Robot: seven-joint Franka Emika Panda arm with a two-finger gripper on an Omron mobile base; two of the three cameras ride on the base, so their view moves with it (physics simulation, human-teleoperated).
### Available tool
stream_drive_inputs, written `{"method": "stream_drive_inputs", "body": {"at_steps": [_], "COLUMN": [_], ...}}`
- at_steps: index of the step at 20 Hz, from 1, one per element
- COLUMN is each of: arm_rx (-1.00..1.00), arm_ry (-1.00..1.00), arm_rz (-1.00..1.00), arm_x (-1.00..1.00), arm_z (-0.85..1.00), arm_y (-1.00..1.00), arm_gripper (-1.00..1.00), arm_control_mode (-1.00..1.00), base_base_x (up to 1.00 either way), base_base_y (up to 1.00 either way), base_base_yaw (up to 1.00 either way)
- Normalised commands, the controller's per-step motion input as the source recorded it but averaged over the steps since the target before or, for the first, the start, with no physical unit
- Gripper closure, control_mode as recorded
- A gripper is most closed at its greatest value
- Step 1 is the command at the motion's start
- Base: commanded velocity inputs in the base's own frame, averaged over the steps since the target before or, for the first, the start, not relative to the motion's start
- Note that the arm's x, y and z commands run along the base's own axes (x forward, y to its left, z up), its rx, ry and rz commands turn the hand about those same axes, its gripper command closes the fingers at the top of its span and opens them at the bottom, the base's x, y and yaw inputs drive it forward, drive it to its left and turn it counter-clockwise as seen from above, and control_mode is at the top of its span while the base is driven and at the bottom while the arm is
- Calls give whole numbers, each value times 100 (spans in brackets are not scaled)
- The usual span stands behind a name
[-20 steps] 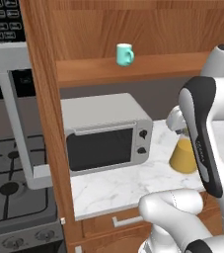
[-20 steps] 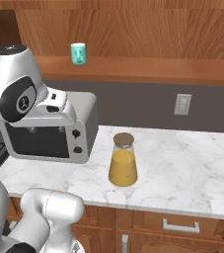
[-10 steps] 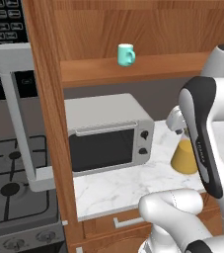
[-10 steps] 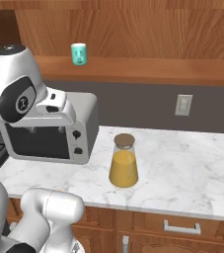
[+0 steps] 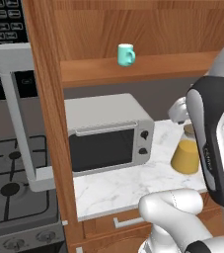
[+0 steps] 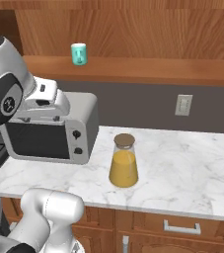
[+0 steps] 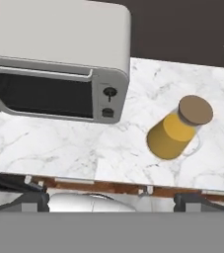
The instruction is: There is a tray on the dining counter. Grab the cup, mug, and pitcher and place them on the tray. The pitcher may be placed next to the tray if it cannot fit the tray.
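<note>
- Pitcher (image 6: 123, 164) stands upright on the marble counter (image 6: 182, 173), just right of the toaster oven (image 6: 54, 133), in the same spot as a second ago; its cork lid (image 7: 195, 109) is on.
- Mug (image 5: 126, 54) sits on the wooden shelf (image 6: 148, 71) above the oven, unmoved.
- Both base views have shifted slightly since the earlier frames, so the camera has moved a little, not the things.
- Gripper (image 7: 112, 197) hangs above and short of the pitcher, jaws spread wide, holding nothing.
</note>
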Motion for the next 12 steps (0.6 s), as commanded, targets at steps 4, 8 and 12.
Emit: {"method": "stream_drive_inputs", "body": {"at_steps": [4, 8, 12], "arm_rx": [4, 8, 8], "arm_ry": [-26, -26, -27], "arm_rz": [0, 0, 0], "arm_x": [0, 0, 0], "arm_z": [40, 27, 18], "arm_y": [0, 0, 0], "arm_gripper": [-100, -100, -100], "arm_control_mode": [-100, -100, -100], "base_base_x": [0, 0, 0], "base_base_y": [0, 0, 0], "base_base_yaw": [0, 0, 0]}}
